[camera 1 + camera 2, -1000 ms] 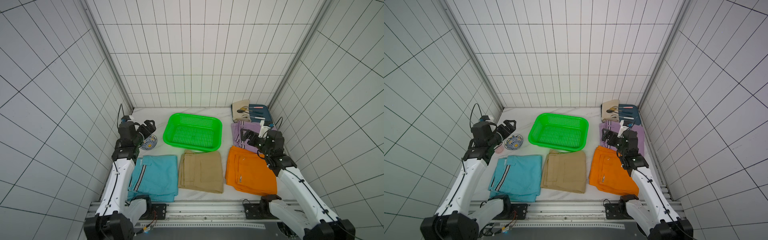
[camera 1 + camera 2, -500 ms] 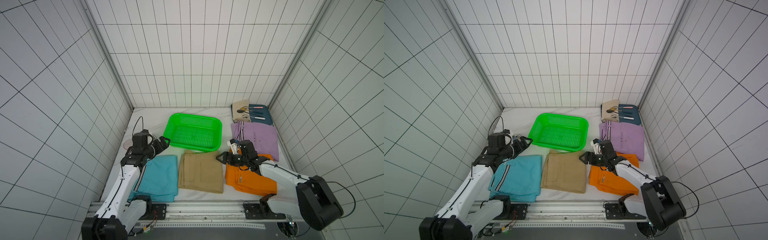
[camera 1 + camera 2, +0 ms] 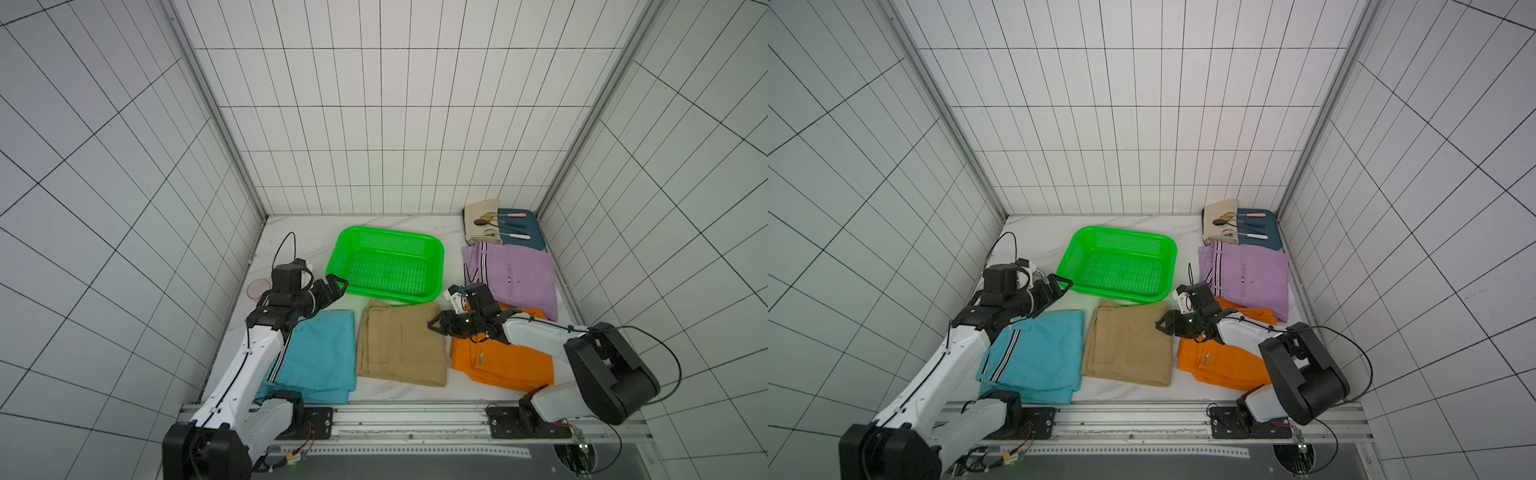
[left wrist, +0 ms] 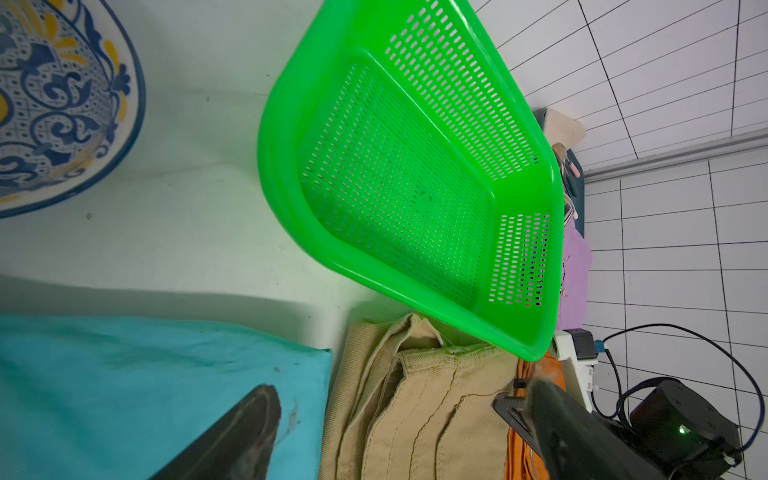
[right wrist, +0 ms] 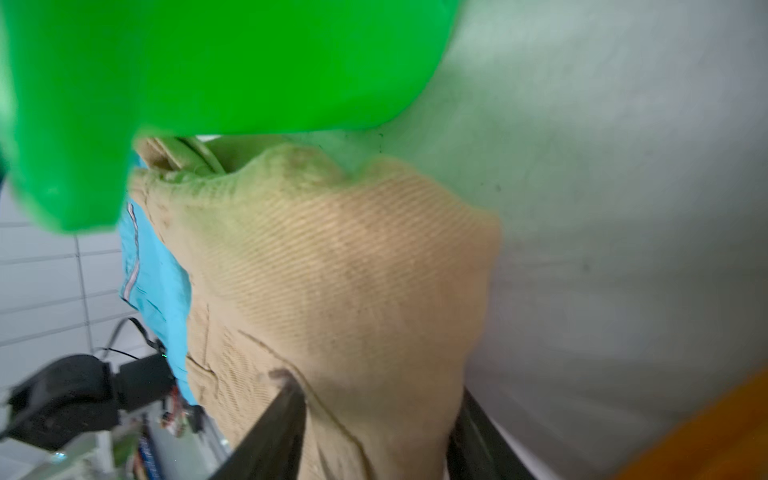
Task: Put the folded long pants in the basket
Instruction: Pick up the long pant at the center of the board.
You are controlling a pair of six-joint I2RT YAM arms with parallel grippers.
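Four pants lie on the counter, none in the green basket. Within the last second the right end effector swung from the lilac pants to the tan pants, lower centre in both top views, and began closing on their right edge, bunching the twill. The left end effector, released, arrived beside the basket's lower-left corner. I judge the first pickup is starting.

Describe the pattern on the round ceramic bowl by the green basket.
The bowl shows blue scrolls and yellow petals on white; clearest in left wrist view.
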